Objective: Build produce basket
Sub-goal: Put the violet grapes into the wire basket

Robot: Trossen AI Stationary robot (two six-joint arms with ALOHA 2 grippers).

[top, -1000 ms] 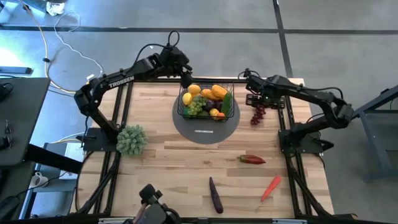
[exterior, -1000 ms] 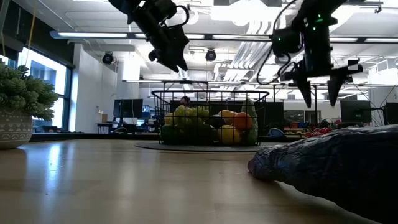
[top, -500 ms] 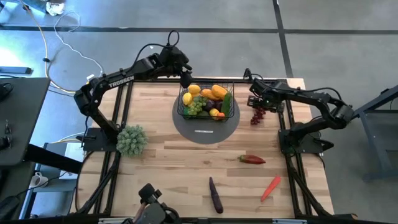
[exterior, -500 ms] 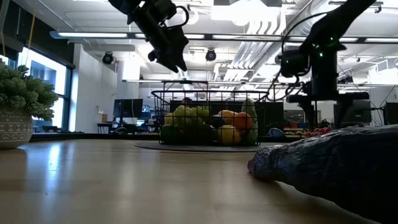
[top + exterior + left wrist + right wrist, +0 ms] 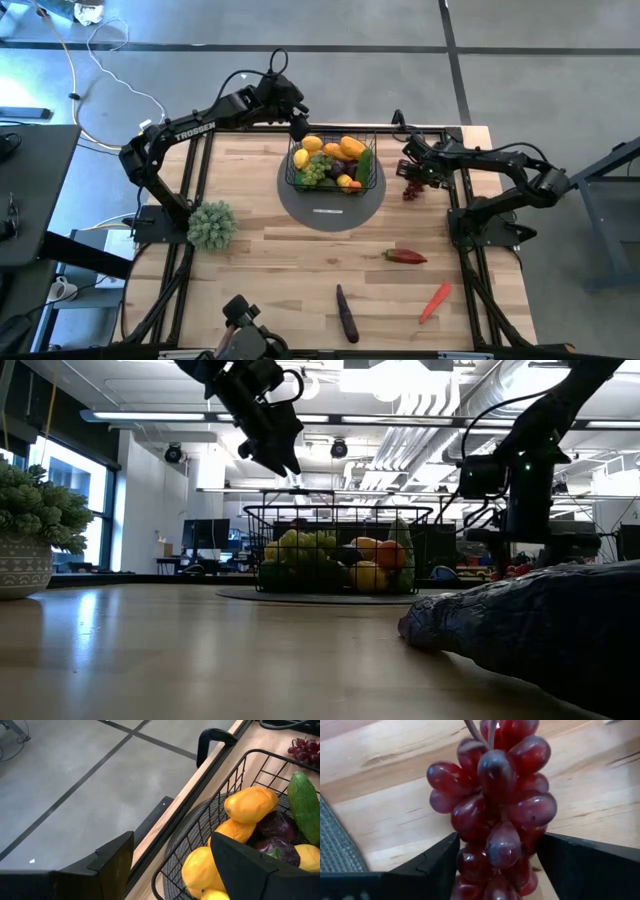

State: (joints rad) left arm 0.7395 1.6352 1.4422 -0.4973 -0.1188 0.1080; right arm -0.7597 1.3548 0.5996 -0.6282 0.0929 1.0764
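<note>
The black wire basket [image 5: 375, 168] stands on a round grey disc [image 5: 330, 208] at the far middle of the table. It holds lemons [image 5: 200, 870], orange pieces [image 5: 250, 805], green grapes [image 5: 314, 172] and a cucumber [image 5: 305, 805]. My left gripper [image 5: 298, 128] hangs open above the basket's far left corner, with nothing between its fingers. A bunch of red grapes [image 5: 411, 183] lies on the wood to the right of the basket. My right gripper [image 5: 495, 870] points down over it, open, one finger on each side of the bunch. My right gripper comes at the red grapes from above, its fingers [image 5: 435, 865] on either side of one end of the bunch [image 5: 502, 847]. I cannot tell whether the fingers touch the berries. The bunch lies on the table.
A potted green plant [image 5: 211, 225] stands at the table's left edge. A red pepper [image 5: 405, 257], an orange-red carrot [image 5: 435, 300] and a purple aubergine [image 5: 346, 312] lie on the near right part of the table. The aubergine [image 5: 540, 630] fills the low view's foreground.
My right gripper has sunk straight down onto the red grapes and tipped to point more steeply down. The grapes have stayed where they lay.
</note>
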